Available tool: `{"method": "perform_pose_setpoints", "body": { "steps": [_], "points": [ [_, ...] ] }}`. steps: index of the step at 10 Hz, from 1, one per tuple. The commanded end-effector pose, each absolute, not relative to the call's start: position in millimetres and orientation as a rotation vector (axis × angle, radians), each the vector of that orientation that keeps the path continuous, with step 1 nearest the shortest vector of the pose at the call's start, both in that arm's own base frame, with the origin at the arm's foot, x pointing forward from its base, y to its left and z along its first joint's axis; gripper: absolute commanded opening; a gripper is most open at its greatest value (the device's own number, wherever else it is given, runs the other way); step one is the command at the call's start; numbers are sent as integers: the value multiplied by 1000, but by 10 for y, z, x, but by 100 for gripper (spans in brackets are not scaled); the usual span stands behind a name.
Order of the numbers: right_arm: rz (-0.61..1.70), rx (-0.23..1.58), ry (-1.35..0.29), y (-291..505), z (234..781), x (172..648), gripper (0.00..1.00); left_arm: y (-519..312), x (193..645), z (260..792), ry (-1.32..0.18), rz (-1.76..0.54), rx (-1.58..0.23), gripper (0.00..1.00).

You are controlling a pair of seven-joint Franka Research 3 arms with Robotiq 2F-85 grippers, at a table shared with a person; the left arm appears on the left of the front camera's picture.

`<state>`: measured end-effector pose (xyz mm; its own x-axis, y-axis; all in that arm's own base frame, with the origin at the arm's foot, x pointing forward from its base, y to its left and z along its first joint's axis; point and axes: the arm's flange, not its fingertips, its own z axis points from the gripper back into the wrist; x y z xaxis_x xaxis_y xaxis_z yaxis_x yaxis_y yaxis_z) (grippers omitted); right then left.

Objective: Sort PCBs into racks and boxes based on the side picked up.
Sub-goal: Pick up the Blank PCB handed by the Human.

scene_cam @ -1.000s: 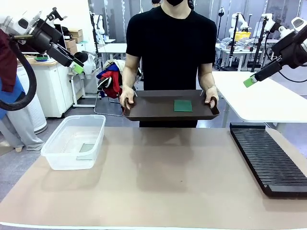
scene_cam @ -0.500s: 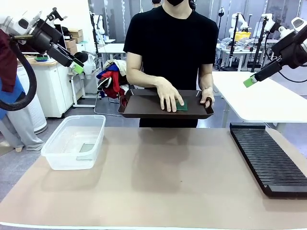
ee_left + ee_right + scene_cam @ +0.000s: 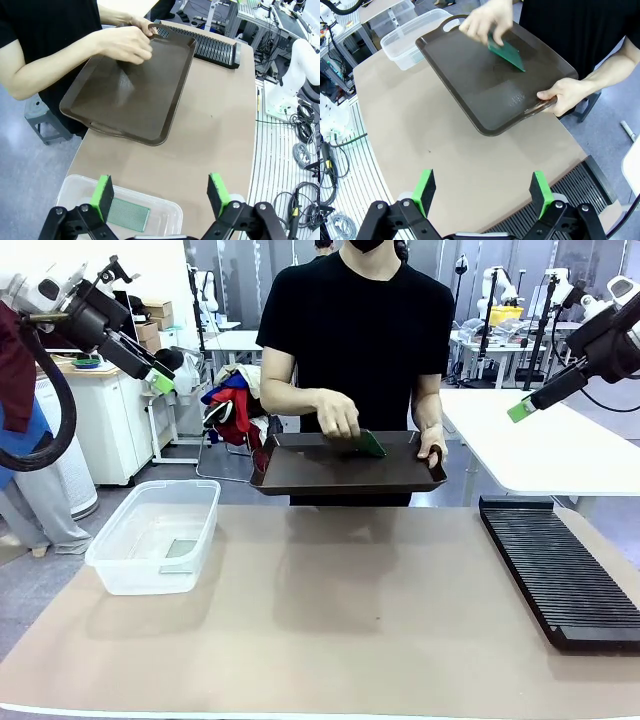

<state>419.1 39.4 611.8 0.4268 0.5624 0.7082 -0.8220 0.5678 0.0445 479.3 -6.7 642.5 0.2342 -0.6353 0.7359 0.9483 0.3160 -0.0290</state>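
Observation:
A person across the table holds a dark brown tray [image 3: 320, 475] by one hand, and the other hand [image 3: 338, 412] tips a dark green PCB [image 3: 367, 443] up off it; the same PCB [image 3: 506, 50] shows on edge in the right wrist view. A second PCB [image 3: 129, 214], greyish-green face up, lies in the clear box [image 3: 155, 535]. The long black rack [image 3: 560, 570] rests at the table's right side with nothing in it. My left gripper [image 3: 160, 380] hangs high at the left, open and holding nothing [image 3: 160, 195]. My right gripper [image 3: 520, 410] hangs high at the right, also open [image 3: 482, 187].
The tan table top [image 3: 340, 620] lies bare between box and rack. A white table [image 3: 550, 445] stands behind the rack. Cabinets and clothing stand off the table's far left.
The person's hand left the tray's edge, reached onto the board and now lifts one side of it. The tray shifted slightly. Neither arm moved.

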Motion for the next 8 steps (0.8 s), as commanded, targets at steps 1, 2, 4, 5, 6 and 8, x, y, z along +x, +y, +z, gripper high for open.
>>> {"method": "perform_pose_setpoints", "body": {
  "steps": [1, 2, 4, 5, 6, 8],
  "points": [
    [903, 436, -708, 400, 6111, 4189, 100, -82, 4799, 6414, -686, -1170, -520, 100],
    [903, 436, -708, 400, 6111, 4189, 100, -82, 4799, 6414, -686, -1170, -520, 100],
    [903, 436, -708, 400, 6111, 4189, 100, -82, 4799, 6414, -686, -1170, -520, 100],
    [903, 436, -708, 400, 6111, 4189, 100, -82, 4799, 6414, -686, -1170, -520, 100],
    [903, 436, -708, 400, 6111, 4189, 100, -82, 4799, 6414, -686, -1170, -520, 100],
    [903, 436, -708, 400, 6111, 4189, 100, -82, 4799, 6414, -686, -1170, -520, 100]
  ]
}}
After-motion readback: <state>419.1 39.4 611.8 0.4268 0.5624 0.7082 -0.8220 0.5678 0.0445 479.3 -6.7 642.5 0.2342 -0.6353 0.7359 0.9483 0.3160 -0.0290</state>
